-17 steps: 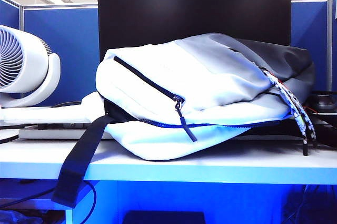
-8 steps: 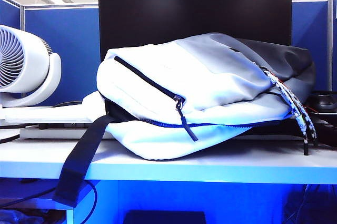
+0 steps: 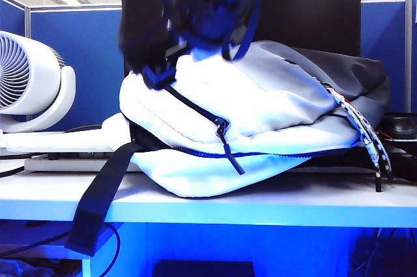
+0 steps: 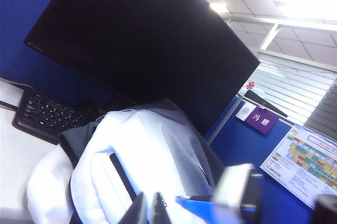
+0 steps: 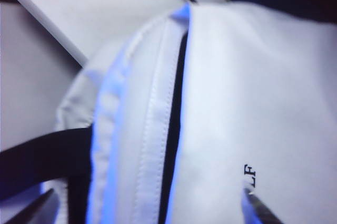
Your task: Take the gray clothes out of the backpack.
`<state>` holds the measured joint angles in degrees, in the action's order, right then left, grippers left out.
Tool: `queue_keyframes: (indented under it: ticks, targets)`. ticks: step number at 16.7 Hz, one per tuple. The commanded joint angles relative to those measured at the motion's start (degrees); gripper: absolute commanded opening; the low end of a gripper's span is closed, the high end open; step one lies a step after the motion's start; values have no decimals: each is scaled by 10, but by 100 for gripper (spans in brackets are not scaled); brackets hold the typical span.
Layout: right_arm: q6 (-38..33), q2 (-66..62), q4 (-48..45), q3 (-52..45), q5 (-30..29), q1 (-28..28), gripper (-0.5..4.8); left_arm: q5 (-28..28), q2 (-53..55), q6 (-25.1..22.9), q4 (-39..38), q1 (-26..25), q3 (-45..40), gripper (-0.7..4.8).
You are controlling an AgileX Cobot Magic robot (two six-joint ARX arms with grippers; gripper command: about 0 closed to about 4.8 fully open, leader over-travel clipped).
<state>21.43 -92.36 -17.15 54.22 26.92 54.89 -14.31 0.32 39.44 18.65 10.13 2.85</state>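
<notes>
we see backpack (image 3: 260,114) on table (image 3: 260,208), frame centre | right gripper (image 5: 152,205) jaws spread, upper left over backpack | left gripper (image 4: 149,209) pinched closed, holding nothing

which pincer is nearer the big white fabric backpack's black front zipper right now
Right. The right pincer, jaws spread, hangs just above the big white fabric backpack, straddling its black front zipper. The left pincer, shut, sits farther back, looking over the backpack.
</notes>
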Motion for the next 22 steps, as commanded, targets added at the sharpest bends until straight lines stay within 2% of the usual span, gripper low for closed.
queue_keyframes:
  ticks: [1, 6, 11, 12, 13, 14, 18, 20, 22]
  targets:
    - [1, -39, -8, 23, 36, -3, 479, -4, -1, 1, 7, 1, 2, 27]
    - [0, -97, -11, 46, 80, -16, 479, -16, -1, 0, 7, 1, 2, 27]
    - [-4, -123, -10, 46, 86, -46, 479, -31, -1, 0, 7, 1, 2, 27]
    - [-4, -122, -15, 46, 102, -46, 185, -40, -1, 0, 7, 1, 2, 27]
    - [-3, -120, -21, 46, 109, -46, 46, -44, -1, -1, 7, 1, 2, 27]
    - [-2, -117, -29, 46, 109, -45, -1, -46, -1, -5, 6, 1, 2, 27]
    - [5, -74, -49, 46, 107, -45, -1, -47, -1, -43, -3, 0, 2, 27]
    - [17, -7, -85, 46, 104, -59, -1, -72, -1, -86, -18, 1, 2, 27]
    - [9, 61, -102, 46, 82, -77, -1, -102, -1, -96, 4, 1, 2, 27]
